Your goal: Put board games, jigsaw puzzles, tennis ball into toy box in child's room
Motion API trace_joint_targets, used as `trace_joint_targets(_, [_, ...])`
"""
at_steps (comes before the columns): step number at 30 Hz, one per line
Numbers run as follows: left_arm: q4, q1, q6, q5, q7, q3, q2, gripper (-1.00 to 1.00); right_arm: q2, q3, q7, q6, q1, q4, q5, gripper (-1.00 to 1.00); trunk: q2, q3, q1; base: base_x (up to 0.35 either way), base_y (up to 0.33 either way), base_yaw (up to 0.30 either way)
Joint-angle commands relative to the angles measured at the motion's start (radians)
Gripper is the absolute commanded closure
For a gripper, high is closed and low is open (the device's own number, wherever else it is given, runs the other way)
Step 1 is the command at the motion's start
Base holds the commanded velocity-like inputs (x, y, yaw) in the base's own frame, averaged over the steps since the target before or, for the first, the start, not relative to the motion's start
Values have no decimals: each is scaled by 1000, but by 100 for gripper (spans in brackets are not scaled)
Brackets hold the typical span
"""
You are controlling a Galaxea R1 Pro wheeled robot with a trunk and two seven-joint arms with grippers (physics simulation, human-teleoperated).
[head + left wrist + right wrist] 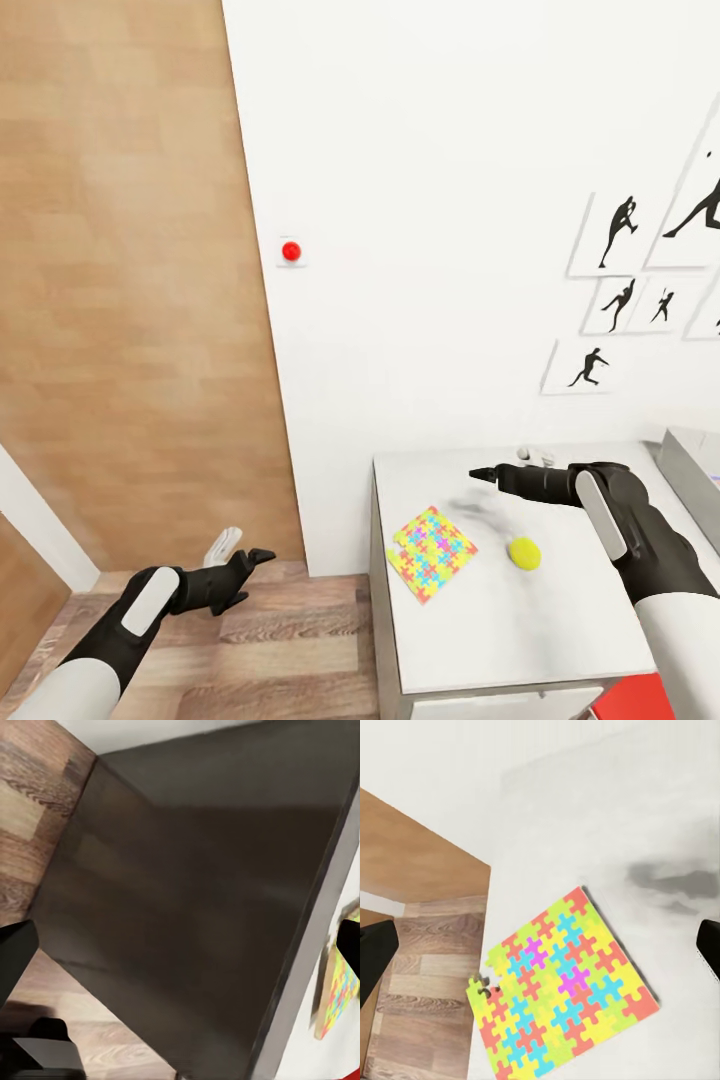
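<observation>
White table point(560, 620), jigsaw puzzle point(432, 552), tennis ball point(524, 552)

Dark table side point(195, 907), wood floor point(37, 802), jigsaw puzzle point(339, 994) on top.

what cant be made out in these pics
- Toy box: head view, cut off by the right edge; what it holds stays unseen.
- Right gripper: head view, too small and edge-on to tell whether it is open.
- Left gripper: head view, finger spacing unclear.
- Jigsaw puzzle: left wrist view, a sliver past the table edge.
- Tennis ball: any markings too small.
</observation>
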Motion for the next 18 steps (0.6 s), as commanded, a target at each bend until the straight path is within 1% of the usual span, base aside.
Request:
trace_joint_targets(1, [0,-1,6,-5,-5,4,0,-100,0,-2,10,4,-1,0,8,-100,-2,-2,1,166,1,0])
trace_joint_targets(5, [17,-1,1,-5,-5,4,-2,-100,0,-2,10,4,-1,4,9,-100,-2,-2,1,108,1,0])
trace_joint_targets(11, [26,-1,-1,-5,-5,3,-4,-100,0,-2,10,3,-1,24,9,-100,-2,-2,1,55,0,0])
trace_joint_targets(18, [33,-1,-3,-5,-5,3,-5,-100,0,-1,9,2,-1,81,8,-100,-2,-2,1,23,0,0])
